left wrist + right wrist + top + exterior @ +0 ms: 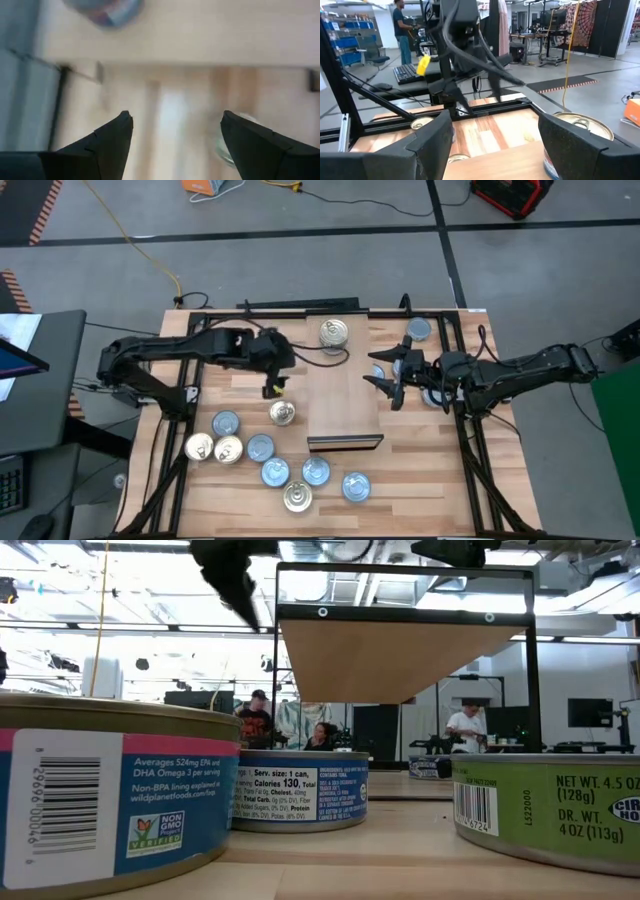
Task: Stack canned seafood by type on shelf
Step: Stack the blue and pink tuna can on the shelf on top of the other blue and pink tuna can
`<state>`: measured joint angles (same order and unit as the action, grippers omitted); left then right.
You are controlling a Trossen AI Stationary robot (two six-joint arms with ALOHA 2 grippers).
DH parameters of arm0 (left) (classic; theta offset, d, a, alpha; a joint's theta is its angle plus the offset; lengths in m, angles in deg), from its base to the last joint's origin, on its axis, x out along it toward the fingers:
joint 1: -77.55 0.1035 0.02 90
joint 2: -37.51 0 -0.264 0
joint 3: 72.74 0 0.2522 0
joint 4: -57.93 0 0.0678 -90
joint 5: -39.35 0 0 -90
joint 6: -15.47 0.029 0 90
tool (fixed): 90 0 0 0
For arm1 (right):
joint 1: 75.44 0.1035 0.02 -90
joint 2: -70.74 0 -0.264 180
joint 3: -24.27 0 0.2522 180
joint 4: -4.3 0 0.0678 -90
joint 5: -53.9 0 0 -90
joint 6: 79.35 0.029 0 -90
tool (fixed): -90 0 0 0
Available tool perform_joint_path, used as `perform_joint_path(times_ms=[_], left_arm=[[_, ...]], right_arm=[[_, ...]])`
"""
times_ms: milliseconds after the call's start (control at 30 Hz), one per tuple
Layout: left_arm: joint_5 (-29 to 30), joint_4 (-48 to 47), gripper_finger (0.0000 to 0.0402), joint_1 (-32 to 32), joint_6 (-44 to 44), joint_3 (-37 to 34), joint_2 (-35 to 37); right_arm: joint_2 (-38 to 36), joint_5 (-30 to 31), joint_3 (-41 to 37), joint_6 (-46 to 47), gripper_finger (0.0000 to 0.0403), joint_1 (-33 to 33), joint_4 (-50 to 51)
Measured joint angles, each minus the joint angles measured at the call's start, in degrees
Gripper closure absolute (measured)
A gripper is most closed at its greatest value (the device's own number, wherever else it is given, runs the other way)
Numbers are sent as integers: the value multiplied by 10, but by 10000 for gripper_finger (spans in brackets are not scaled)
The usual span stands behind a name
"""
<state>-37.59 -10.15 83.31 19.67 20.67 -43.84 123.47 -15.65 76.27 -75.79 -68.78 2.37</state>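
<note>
Overhead arrangement of my two arms and the tins. My left end effector (272,375) hangs over the striped tabletop (440,470) just beside the left edge of the shelf (345,405), its fingers (112,137) spread apart with nothing between them. My right end effector (392,377) sits at the shelf's right edge, pointing across the board, fingers (432,137) released wide and likewise empty; its wrist view looks past them to the left arm (462,55) opposite. The shelf, a plain light-wood board with a dark front edge (345,443), carries a silver-gold-topped stack of two tins at its far end. A second silver-gold tin (283,413) lies on the tabletop near the left end effector. The main cluster of tins (262,462) lies on the tabletop in front and to the left of the shelf, light-blue and silver-gold tops mixed, several touching. More blue-topped tins rest to the right of the shelf, one (419,330) near the far frame rail and others partly hidden under my right arm. In the low view, three tins fill the foreground: a blue-labelled one (110,805), another blue one (300,790) and a green-labelled one (550,810).
</note>
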Motion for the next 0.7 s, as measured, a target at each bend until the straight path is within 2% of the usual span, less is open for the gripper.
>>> perform_joint_path(times_ms=[167, 367, 567, 700], left_arm=[[-65, 42, 111, 0, -84, -118, 64], [-84, 127, 111, 39, -183, -274, 122], [-118, 166, 111, 94, -223, -337, 89], [-181, 230, 120, 101, -221, -352, 66]], right_arm=[[1, 0, 0, 11, 85, 8, 1], [1, 0, 0, 6, 85, 15, -8], [1, 0, 0, 5, 85, 10, -13], [1, 0, 0, -5, 85, 10, -16]])
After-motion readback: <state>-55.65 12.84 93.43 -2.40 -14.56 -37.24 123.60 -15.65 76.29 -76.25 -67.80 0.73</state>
